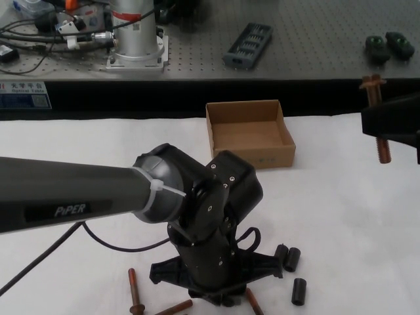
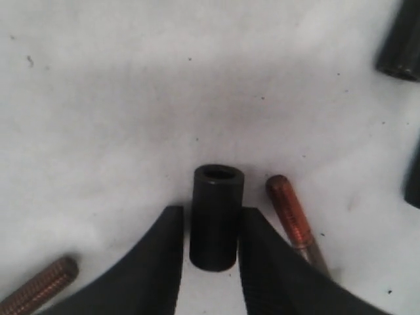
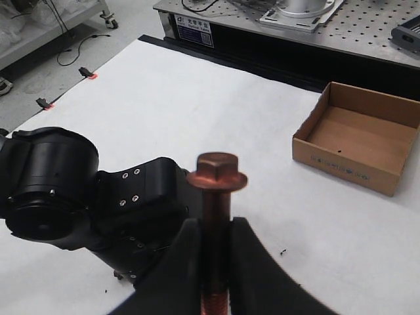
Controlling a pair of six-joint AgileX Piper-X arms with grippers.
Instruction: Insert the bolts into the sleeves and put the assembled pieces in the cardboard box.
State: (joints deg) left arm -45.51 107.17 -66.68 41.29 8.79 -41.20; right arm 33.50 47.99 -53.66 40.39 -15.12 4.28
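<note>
Between the jaws of the left gripper (image 2: 211, 216) sits a black sleeve (image 2: 216, 197), not yet pinched, with its open bore pointing away from the wrist. Just outside one jaw lies a loose bolt (image 2: 292, 213), copper-coloured, close beside the finger and apart from the sleeve. Well out past the other jaw lies the threaded end of a second bolt (image 2: 39, 287). Farther ahead of the jaw tips and off to one side, a spare sleeve (image 2: 401, 39) rests on the white sheet (image 2: 131, 85).

The right gripper (image 3: 214, 230) has its jaws pressed onto the shank of a held bolt (image 3: 216, 178). The flanged hexagonal head sticks out past the fingertips, and the threaded end runs back between the fingers. The high view shows this bolt upright, head up, raised off the sheet. Ahead of these jaws and off to one side stands the cardboard box (image 3: 344, 167), open at the top and well apart from the bolt. Beyond the jaws on the other side is the left arm's wrist (image 3: 131, 203), black and low over the sheet.
</note>
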